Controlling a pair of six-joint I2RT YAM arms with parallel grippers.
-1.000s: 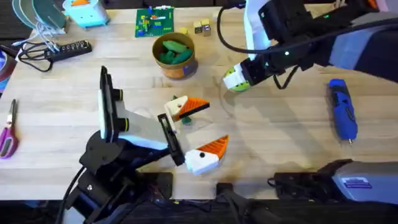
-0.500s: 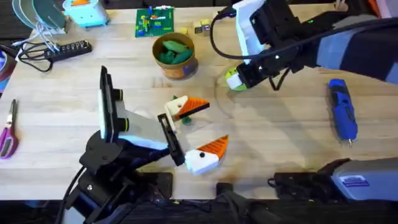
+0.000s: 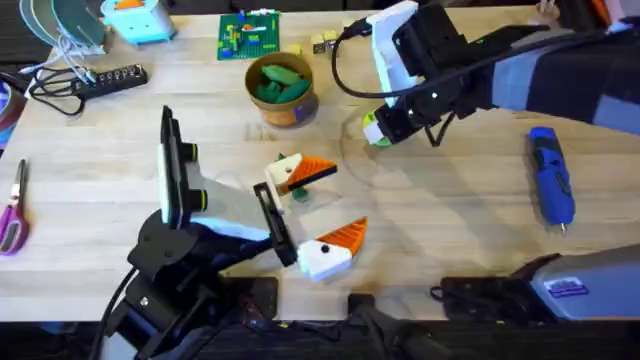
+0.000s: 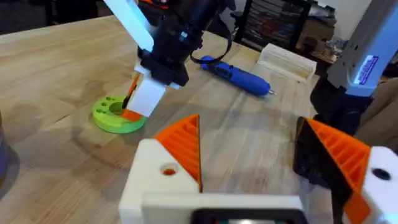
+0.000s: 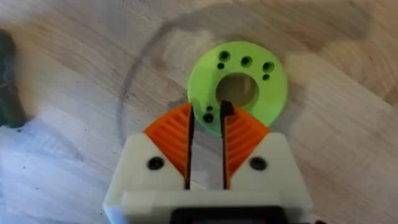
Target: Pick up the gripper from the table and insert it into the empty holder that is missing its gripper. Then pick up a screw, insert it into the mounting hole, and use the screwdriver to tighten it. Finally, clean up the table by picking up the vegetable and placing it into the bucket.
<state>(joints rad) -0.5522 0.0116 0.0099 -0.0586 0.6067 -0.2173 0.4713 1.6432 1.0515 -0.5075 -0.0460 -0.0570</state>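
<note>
- The right gripper (image 5: 207, 118) sits right on top of the green disc (image 5: 261, 93). Its 2 orange pads are drawn nearly together with only a thin slit between them.
- A small dark bit (image 5: 225, 110) stands at the tips by the disc's centre hole. It's probably a screw, but it's too small to say for sure, or to say whether it's actually pinched.
- If it is a screw, it'll be tiny, hard, light and slippery. A pinch on the shank just under the head looks best, lifted straight up so it doesn't tip or ping off.
- The disc looks light too, so it could drag along with a sloppy pull.
- The left gripper (image 4: 249, 143) is spread wide and holding nothing, parked well on the robot's side of the disc and out of the way.
- The screwdriver (image 3: 551, 175) lies flat well to the disc's right, with nothing on it.
- The bucket (image 3: 283, 112) stands to the disc's left, with green toy veg already inside.
- A dark green shape (image 5: 6, 93) shows near the disc, but there's no telling what it is.
</note>
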